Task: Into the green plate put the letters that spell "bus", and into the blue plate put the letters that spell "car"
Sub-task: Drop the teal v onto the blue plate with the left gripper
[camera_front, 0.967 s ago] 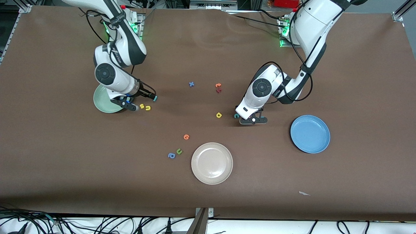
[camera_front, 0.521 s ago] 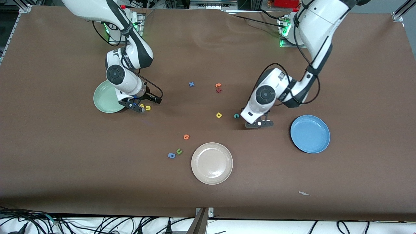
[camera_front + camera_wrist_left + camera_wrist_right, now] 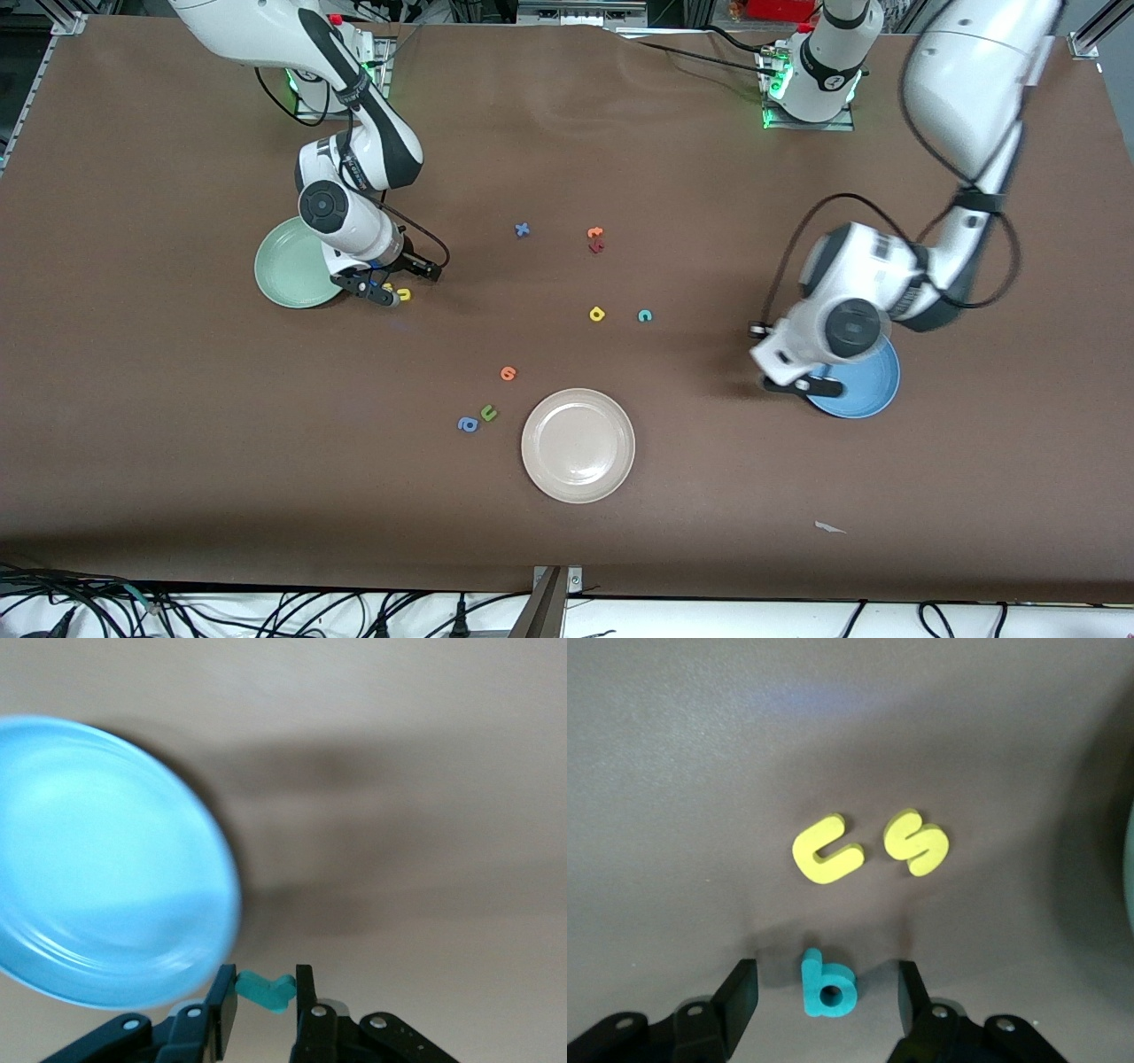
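Front view: left claw (image 3: 802, 383) over round bright blue plate (image 3: 873, 394) rim, for the drop.

Left wrist view: it pinches small teal foam r (image 3: 266, 990).

Right wrist view: right claw (image 3: 826, 1001), open, straddles teal foam b (image 3: 827, 985) beside pale green plate (image 3: 285, 270), ready to grasp.

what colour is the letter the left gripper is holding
Teal, the r; clearest in the left wrist view.

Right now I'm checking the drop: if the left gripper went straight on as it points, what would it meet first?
Probably the blue plate: the left gripper, shut on the teal r, hangs at its rim, though depth is unclear.
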`<state>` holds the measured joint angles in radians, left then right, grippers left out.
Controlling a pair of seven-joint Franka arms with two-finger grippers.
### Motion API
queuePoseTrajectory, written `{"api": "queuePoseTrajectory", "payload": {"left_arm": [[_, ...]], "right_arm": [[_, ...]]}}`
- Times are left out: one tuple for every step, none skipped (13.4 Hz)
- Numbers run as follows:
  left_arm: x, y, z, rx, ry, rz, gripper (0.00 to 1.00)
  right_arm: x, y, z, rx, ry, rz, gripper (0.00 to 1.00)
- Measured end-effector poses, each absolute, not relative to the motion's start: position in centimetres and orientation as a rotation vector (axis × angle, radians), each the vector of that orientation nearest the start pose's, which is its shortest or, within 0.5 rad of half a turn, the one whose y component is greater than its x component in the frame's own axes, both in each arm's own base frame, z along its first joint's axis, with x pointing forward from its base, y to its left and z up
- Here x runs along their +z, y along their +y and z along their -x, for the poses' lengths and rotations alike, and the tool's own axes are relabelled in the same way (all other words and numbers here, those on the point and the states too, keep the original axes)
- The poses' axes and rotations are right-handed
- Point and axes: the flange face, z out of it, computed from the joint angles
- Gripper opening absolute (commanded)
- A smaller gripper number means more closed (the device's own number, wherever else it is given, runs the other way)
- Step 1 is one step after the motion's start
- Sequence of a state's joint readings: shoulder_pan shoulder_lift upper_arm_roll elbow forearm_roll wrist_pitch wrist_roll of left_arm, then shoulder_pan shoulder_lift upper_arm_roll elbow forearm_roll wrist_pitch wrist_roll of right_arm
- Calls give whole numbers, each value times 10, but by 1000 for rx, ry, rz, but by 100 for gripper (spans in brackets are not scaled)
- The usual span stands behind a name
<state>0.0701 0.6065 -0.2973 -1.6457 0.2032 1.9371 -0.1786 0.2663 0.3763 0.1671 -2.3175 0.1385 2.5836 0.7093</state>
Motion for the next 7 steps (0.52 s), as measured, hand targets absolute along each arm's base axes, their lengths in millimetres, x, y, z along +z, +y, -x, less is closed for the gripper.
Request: {"api": "queuePoseTrajectory", "payload": {"left_arm": [[254,-88,-647,425,230,3058,23],[253,-68,-649,431,269,3065,27],[250,-53,-650,442,294,3070,37],[244,-44,-650,451,308,3068,93],[238,-38,-651,452,321,3053,100],[233,-36,-651,450,329,3048,100],[230,-36,-652,447,336,3050,100]], "right_arm": [[172,216,-461,252,619,3020,70],[171,216,-460,255,616,3021,70],[171,217,-458,259,612,3022,70],[170,218,-456,263,610,3024,70],[169,218,-454,268,609,3026,67],[168,217,-453,271,608,3027,60],[168,217,-453,272,608,3027,50]]}}
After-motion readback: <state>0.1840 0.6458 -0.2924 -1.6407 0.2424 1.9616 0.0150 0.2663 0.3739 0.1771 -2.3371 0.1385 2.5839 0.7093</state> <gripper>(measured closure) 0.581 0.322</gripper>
